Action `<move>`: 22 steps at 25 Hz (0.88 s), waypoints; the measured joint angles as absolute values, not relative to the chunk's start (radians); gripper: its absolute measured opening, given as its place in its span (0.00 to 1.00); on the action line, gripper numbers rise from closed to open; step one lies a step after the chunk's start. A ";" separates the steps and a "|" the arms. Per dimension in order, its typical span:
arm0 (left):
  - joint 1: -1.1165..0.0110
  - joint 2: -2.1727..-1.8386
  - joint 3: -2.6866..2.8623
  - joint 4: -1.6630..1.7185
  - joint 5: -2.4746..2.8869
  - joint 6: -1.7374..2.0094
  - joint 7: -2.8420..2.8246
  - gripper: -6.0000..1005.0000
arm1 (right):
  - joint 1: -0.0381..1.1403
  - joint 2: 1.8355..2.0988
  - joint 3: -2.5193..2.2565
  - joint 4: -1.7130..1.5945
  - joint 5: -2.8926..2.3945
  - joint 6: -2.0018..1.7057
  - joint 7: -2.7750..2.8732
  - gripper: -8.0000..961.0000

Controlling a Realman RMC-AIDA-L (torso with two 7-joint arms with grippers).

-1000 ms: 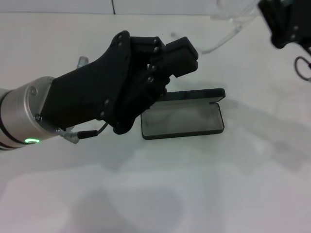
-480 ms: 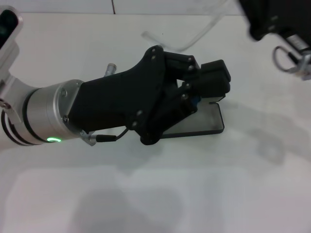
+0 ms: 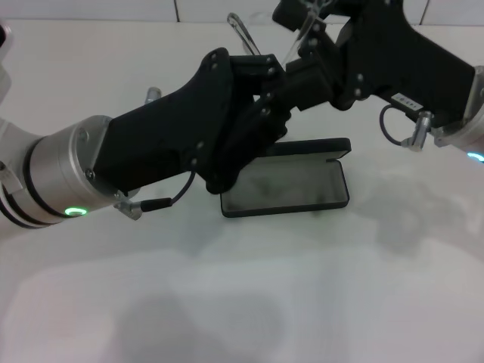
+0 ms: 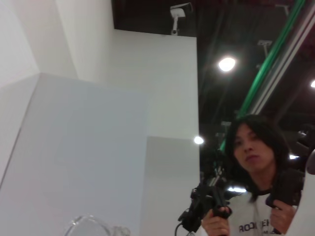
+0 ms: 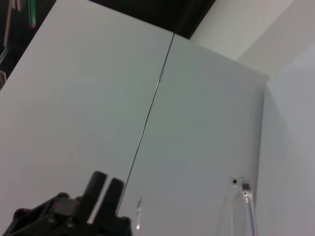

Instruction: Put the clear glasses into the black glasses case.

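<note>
White surface [image 3: 318,302] carrying the open black glasses case [image 3: 285,185]; the right claw, with the left one's grip unclear, is holding the clear glasses [image 3: 299,41] above for lowering.

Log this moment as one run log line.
clear glasses: held aloft by right end effector | left end effector: adjacent | black glasses case: open, empty

We're seeing a smooth white matt bench [image 3: 302,302] that only throws soft shadows. The black glasses case [image 3: 286,185] looks like hard matt shell outside, with a dull grey lining that reads a bit like felt. The clear glasses [image 3: 243,32] are see-through glossy plastic, thin and shiny along the temple arm. Both arms wear matt black plastic housings, and the left one [image 3: 53,178] has a brushed silver metal cuff.
</note>
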State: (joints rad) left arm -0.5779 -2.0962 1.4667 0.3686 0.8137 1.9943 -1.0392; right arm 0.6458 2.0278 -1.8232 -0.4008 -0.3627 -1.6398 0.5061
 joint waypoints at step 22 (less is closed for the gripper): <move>-0.566 -2.095 1.466 0.332 0.773 1.887 -1.040 0.06 | 0.657 2.028 -1.867 -0.438 -0.381 -1.518 0.480 0.16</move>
